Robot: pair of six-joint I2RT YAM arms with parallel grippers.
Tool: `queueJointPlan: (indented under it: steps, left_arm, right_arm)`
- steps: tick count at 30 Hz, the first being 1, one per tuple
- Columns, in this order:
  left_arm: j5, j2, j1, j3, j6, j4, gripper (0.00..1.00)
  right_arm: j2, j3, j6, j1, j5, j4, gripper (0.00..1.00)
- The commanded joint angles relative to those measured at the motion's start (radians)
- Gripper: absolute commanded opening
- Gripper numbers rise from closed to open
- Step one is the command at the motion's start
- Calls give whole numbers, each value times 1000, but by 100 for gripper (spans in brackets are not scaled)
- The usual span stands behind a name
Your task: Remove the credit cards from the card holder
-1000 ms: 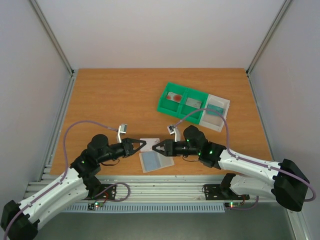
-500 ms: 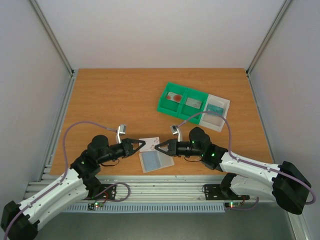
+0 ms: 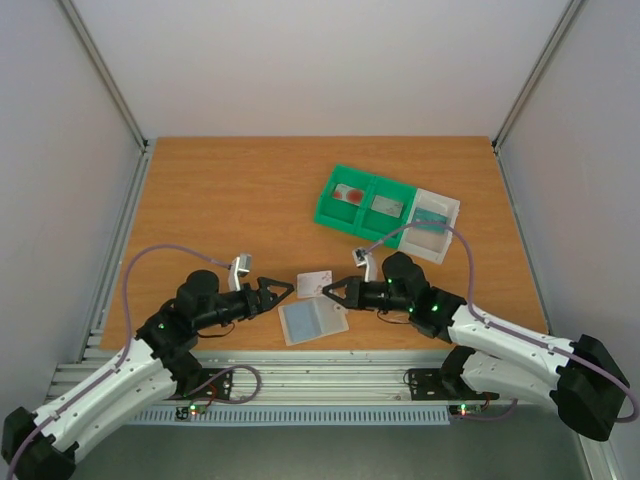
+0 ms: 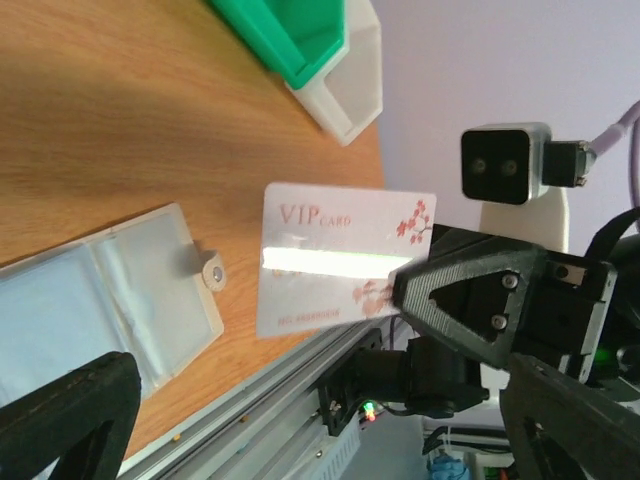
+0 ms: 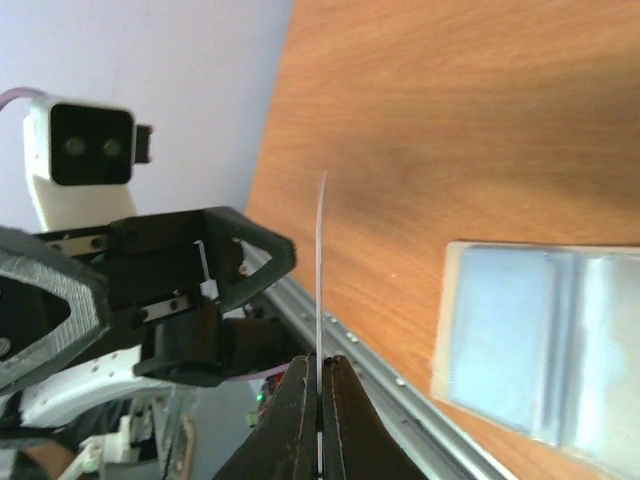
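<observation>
Since a second ago, left gripper [image 3: 278, 291] fingers have spread apart, leaving the pale card [image 4: 340, 260] pinched solely by right gripper [image 5: 320, 375], clear of the card holder [image 3: 312, 322]: this card judged extracted.

Glossy card held over smooth wood.

The pale thin plastic card [image 4: 340, 255], pinched between the closed jaws of the right gripper [image 3: 324, 291], is smooth and glossy, with a bright band of glare across its face. Edge-on in the right wrist view, it is a hair-thin sliver. Below the jaws, the flat beige-edged card holder [image 4: 100, 290] has filmy, semi-clear grey-blue plastic sleeves, faintly creased, and a small shiny snap stud [image 4: 213, 272]. The fingers of the right gripper and the left gripper [image 3: 284, 292] are matt black hard plastic. The orange-brown wooden table [image 3: 220, 200] looks smooth, satin and fine-grained. Beyond the jaws, the green two-compartment tray [image 3: 365, 203] and the white tray [image 3: 432, 222] are smooth moulded plastic. Behind the jaws, the ribbed rail [image 3: 330, 372] looks like bare metal.
</observation>
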Motion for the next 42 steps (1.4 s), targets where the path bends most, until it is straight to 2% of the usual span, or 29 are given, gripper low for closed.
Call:
queueJointPlan:
  steps: [1,8,16,22,31,42]
  left_arm:
    - [-35,8,-4,51,58,-84,99]
    - [-51,54,-4,67,98,-148,99]
    - [-70,98,-5,64,134,-156,99]
    - [-83,116,-3,76,160,-189,99]
    - [-61,119,-5,44,147,-175,99]
    - [-52,113,-4,50,155,-205,99]
  right_arm:
    - [-41,78,-121,-36,82,-212,1]
    - [-19,216,-245,-104,171,-419,1]
    - [76,346,-332,-241,206,-504,1]
    - [156,441,-392,-338,289,-585,1]
    - [315,523,-401,-514,275,-589,1]
    - [521,656,-378,-586,300,-624,1]
